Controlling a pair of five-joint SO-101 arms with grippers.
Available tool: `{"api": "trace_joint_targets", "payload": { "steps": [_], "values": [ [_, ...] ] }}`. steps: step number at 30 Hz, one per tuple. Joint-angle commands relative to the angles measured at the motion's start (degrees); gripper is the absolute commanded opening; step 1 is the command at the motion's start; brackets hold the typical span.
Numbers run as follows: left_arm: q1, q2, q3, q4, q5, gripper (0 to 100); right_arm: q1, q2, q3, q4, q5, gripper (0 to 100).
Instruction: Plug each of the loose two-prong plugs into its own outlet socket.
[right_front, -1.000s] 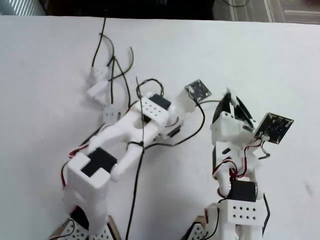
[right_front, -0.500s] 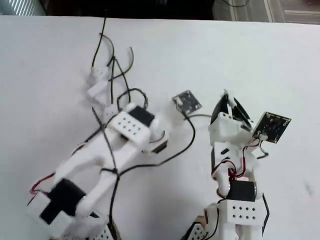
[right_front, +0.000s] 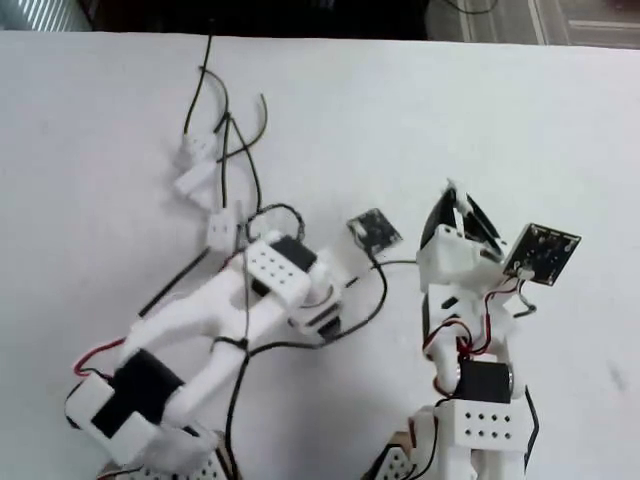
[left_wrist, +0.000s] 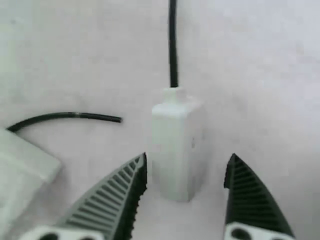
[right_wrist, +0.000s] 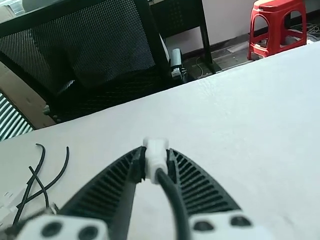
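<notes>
The table (right_front: 560, 120) has a matt white surface; the plug (left_wrist: 176, 142) and the second plug (right_wrist: 153, 148) are smooth white plastic, the cord (left_wrist: 173, 45) is sheathed in smooth black plastic, the fingers (left_wrist: 117, 200) of the left gripper (left_wrist: 186, 161) and right gripper (right_wrist: 155, 153) are dark, ribbed, matt plastic, and the arm shells (right_front: 195, 310) are matt white plastic.
</notes>
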Motion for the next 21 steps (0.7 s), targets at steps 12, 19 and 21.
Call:
{"api": "trace_joint_targets", "payload": {
  "steps": [12,19,21],
  "values": [
    [-7.69,-5.41,-5.45,4.92,0.26,31,-0.66,0.48,-3.34,-0.04,1.49,1.7],
    [-5.23,-5.58,-0.62,-0.18,-3.25,33,-0.66,0.48,-3.34,-0.04,1.58,1.7],
    [-5.23,-5.58,0.70,-2.81,-3.25,33,-0.66,0.48,-3.34,-0.04,1.67,1.7]
  ]
}}
